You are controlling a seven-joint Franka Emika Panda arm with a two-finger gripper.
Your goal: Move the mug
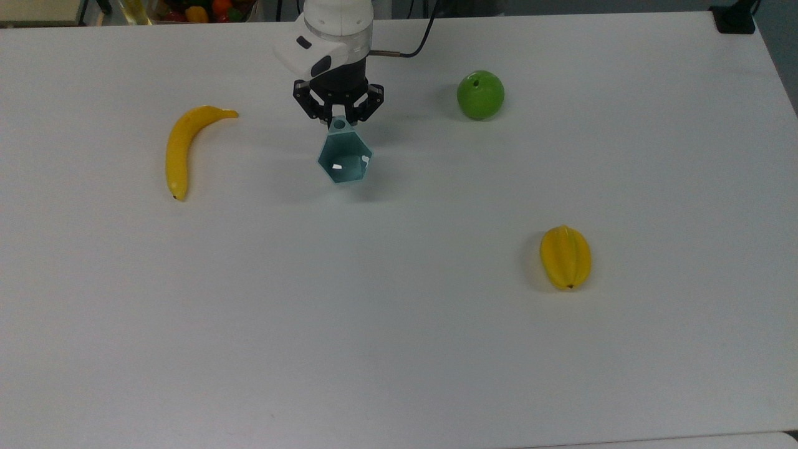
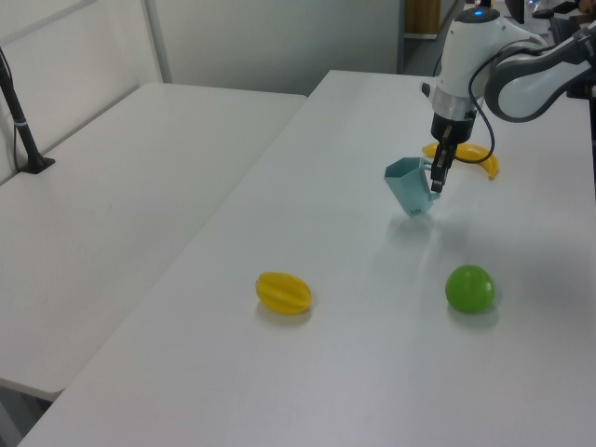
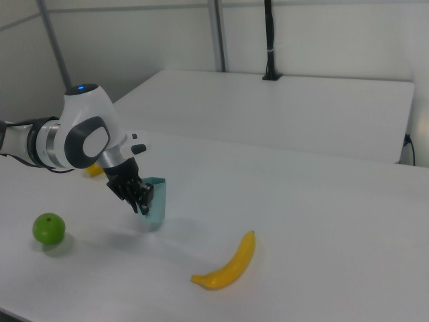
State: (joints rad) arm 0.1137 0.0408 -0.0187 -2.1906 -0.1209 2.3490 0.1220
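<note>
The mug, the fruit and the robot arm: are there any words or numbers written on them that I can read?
None: no words, numbers or labels can be read anywhere.
The mug is plain teal.
The banana, green apple and yellow starfruit are plain.
The gripper, shut on the mug's handle, and the white table carry no writing.

The arm (image 3: 74,137) is glossy white with dark grey joint bands and a small blue light on top, ending in a black gripper (image 1: 338,112) with linked fingers (image 1: 319,110), a thin black cable (image 1: 408,50) trailing from its wrist.
</note>
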